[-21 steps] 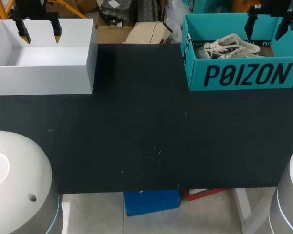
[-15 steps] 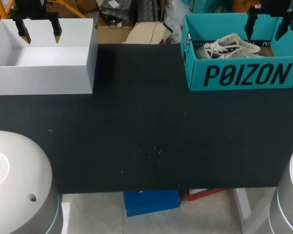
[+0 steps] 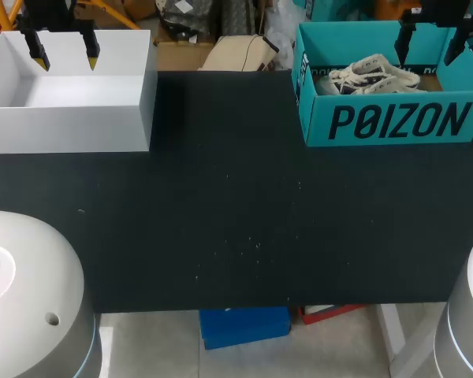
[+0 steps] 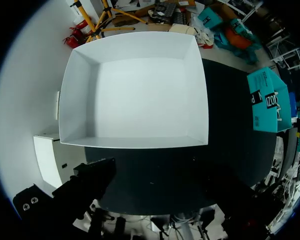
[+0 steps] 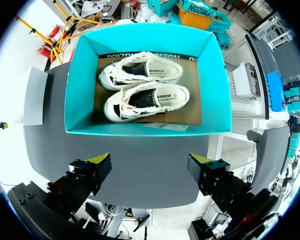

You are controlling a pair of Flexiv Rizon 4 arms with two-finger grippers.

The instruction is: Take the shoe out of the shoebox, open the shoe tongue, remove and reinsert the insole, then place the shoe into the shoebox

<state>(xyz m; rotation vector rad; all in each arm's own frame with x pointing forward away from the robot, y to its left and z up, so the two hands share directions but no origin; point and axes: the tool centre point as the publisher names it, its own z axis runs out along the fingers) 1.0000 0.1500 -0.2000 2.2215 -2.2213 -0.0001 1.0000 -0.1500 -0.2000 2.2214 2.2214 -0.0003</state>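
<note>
Teal shoebox (image 3: 394, 122) at the table (image 3: 236, 220)'s far-right corner holds two shoes (image 5: 147, 97) under the spread right gripper (image 5: 150, 160); left gripper (image 3: 65, 57), spread, over white box (image 3: 63, 126).

The head camera looked down from behind over the whole bench (image 3: 236, 236). The wrist cameras faced straight down, left into the white box (image 4: 135, 90), right into the shoebox (image 5: 82, 90); the head view shared both.
</note>
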